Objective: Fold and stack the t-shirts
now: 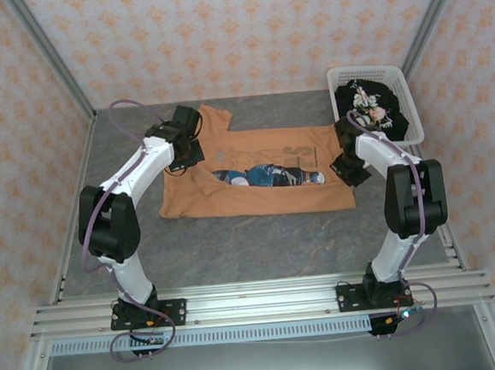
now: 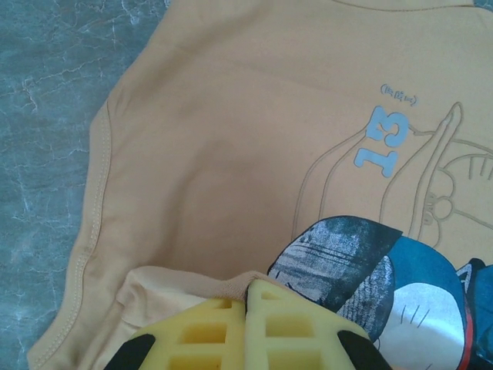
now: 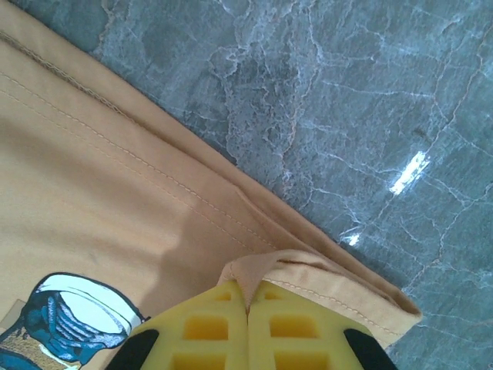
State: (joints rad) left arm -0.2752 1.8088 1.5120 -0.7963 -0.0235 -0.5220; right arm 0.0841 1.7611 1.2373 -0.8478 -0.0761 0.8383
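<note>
The orange shirt (image 1: 256, 180) lies spread across the middle of the table (image 1: 261, 244), collar to the left and hem to the right. Its near edge is turned up in a long fold that reaches the blue-and-white print (image 1: 268, 176).

The left gripper (image 1: 192, 153) sits on the shirt's left end, near the sleeve. In the left wrist view its yellow fingers (image 2: 289, 327) are pressed together, with a raised ridge of the orange cloth (image 2: 231, 154) caught at their tips. The print (image 2: 385, 270) lies just to the right of them and the bare table (image 2: 54, 77) shows beyond the sleeve seam.

The right gripper (image 1: 347, 169) is at the shirt's right end. In the right wrist view its fingers (image 3: 293, 327) are also closed, nipping a small peak of the doubled hem (image 3: 92, 208), with grey marbled table (image 3: 347, 100) just past the edge.

The black shirt (image 1: 377, 106) is bunched in a white basket (image 1: 338, 77) at the back right corner, right beside the orange one. The right arm (image 1: 382, 153) crosses in front of the basket's near rim in the top view. Patterned walls (image 1: 244, 31) close in the table on three sides.
</note>
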